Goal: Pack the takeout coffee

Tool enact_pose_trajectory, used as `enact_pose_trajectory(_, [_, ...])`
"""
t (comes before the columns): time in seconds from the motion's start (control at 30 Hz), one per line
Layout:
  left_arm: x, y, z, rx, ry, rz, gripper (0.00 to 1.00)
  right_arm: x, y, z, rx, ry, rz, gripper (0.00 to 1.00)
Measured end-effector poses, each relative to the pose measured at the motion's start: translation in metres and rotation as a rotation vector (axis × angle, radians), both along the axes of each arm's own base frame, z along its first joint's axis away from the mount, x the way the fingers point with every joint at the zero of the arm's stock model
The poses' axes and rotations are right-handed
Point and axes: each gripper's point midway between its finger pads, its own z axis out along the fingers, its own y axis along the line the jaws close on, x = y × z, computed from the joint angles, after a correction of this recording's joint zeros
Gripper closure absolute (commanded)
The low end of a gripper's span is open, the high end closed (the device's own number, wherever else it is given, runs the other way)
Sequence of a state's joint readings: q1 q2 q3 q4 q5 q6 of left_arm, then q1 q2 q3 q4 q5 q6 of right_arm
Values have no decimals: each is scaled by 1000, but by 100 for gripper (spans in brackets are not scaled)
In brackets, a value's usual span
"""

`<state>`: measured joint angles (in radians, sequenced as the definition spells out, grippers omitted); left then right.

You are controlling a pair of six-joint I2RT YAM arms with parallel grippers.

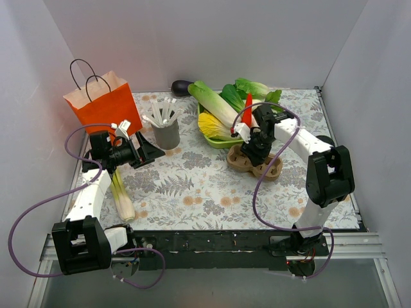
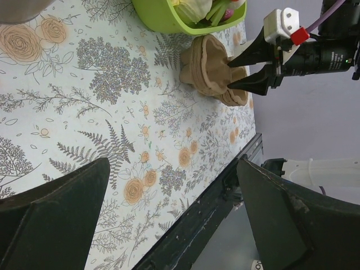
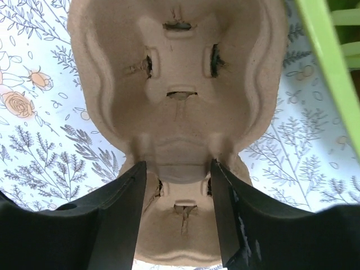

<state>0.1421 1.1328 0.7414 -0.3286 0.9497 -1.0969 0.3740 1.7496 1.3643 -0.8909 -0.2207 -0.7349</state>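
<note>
Our left gripper (image 2: 173,163) hangs over the floral surface (image 2: 67,129), jaws spread wide and empty. Beyond, our right gripper (image 3: 179,169) straddles the narrow middle of the pulp tray (image 3: 180,62), jaws apart; whether they touch it, we cannot tell. We cannot see the takeout coffee in any view.

I noted: bag (image 1: 106,106) at back left; cup (image 1: 168,136) just right of it; bowl (image 1: 221,144) further right; tray (image 1: 275,171) before the bowl; leek (image 1: 122,196) before the bag, on the table (image 1: 205,192).

The right claw (image 3: 177,167) masks both sides of the near well of the pulp tray (image 3: 180,56). The view's right edge truncates the green bowl (image 3: 326,62). The left arm (image 1: 96,186) conceals the upper end of the leek (image 1: 123,200).
</note>
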Motion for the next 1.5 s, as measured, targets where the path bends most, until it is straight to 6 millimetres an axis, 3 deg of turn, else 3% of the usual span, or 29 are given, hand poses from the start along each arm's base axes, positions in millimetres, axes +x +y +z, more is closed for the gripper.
enact_pose_trajectory(0.03, [0, 0, 0, 0, 0, 0, 2, -4, 0, -3, -2, 13, 2, 32])
enact_pose_trajectory(0.1, [0, 0, 0, 0, 1, 0, 2, -8, 0, -6, -9, 22, 5, 31])
enact_pose_trajectory(0.3, [-1, 0, -1, -2, 4, 1, 2, -7, 0, -6, -10, 21, -4, 42])
enact_pose_trajectory(0.43, [-1, 0, -3, -3, 11, 2, 2, -8, -1, -6, -13, 22, -8, 55])
enact_pose_trajectory(0.8, [0, 1, -4, -3, 5, 5, 2, -22, -13, 4, -57, 56, -14, 67])
enact_pose_trajectory(1.0, [0, 1, -3, -5, 3, 7, 2, -16, -29, 25, -55, 15, -52, 83])
enact_pose_trajectory(1.03, [0, 1, -3, -6, 2, 7, 2, -12, -33, 28, -50, 10, -65, 98])
enact_pose_trajectory(1.23, [-1, 0, -8, -17, 18, 12, 2, -1, -55, 39, -22, 9, -125, 99])
enact_pose_trajectory(1.5, [0, 0, -6, -26, 18, 16, 2, 3, -34, 74, 150, -25, -91, 99])
